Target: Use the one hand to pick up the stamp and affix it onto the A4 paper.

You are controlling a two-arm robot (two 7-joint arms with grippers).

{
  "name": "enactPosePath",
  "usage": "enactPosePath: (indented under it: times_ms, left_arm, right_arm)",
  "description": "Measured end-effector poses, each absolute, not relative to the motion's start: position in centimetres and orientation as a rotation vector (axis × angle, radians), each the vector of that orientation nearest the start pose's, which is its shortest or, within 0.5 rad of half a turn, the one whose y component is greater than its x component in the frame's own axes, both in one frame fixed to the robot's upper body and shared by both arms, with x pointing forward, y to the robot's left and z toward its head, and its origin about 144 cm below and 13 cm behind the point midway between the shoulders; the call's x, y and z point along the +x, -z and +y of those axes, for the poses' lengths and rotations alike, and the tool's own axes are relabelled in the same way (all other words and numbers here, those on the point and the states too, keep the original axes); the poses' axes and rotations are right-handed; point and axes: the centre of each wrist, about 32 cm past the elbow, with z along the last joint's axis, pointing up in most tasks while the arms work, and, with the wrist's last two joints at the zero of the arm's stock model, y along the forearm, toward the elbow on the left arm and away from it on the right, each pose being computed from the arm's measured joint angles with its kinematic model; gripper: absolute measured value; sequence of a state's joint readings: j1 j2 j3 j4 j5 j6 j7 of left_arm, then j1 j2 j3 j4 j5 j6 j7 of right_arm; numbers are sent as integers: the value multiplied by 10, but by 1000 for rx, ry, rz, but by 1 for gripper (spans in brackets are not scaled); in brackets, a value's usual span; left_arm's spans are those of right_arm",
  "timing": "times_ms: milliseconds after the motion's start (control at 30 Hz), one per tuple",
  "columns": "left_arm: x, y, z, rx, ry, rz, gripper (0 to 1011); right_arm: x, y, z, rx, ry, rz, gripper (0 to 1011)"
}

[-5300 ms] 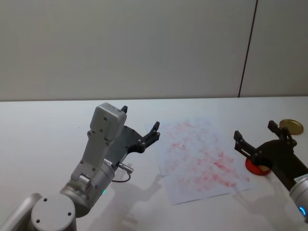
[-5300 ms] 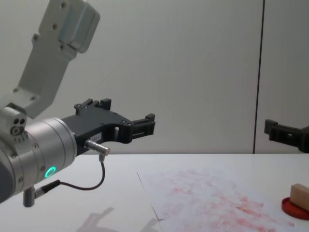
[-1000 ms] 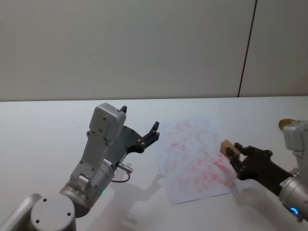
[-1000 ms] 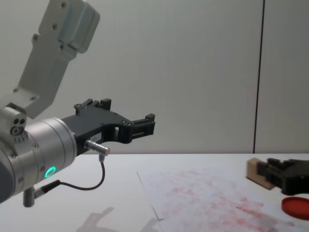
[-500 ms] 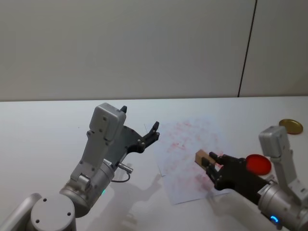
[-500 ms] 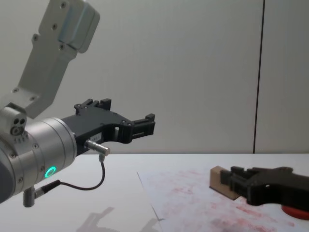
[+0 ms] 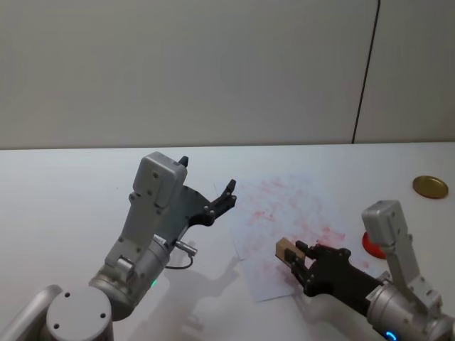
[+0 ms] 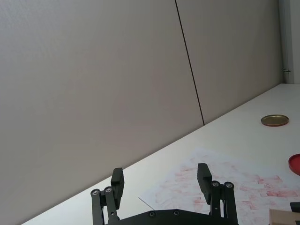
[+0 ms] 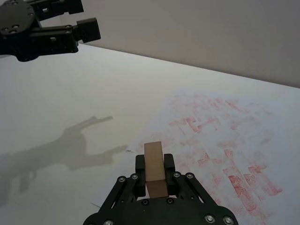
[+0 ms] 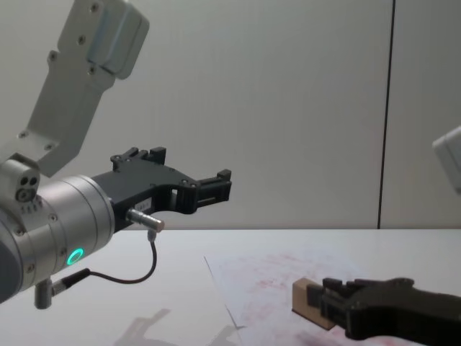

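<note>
Carrying the stamp (image 7: 285, 250), right gripper (image 7: 296, 260) has swung leftward from the red ink pad (image 7: 370, 244) near the right edge. Block now clamped between closed jaws at lower centre of head view, low over the near edge of the paper (image 7: 284, 202); contact not confirmable. Judged: pickup done, pressing down remains. Left gripper (image 7: 207, 176) parked left of centre, fingers spread, unmoved. No legible writing or brand anywhere.
</note>
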State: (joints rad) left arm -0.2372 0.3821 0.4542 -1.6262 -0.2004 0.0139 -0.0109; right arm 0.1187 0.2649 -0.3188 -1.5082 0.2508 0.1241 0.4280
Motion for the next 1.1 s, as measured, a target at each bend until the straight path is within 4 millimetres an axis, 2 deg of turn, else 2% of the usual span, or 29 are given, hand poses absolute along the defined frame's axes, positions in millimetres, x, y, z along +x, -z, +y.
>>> enactPosePath:
  times_ms: [533,1100]
  left_arm:
    - [492,-1204,198,61,-1124,-268,993]
    - [492,-1204,198,61,-1124,-268,993]
  right_arm:
    - [480,-1128,-207,-170,858,119,224]
    - [479,-1122,-206,-191,860,131,224]
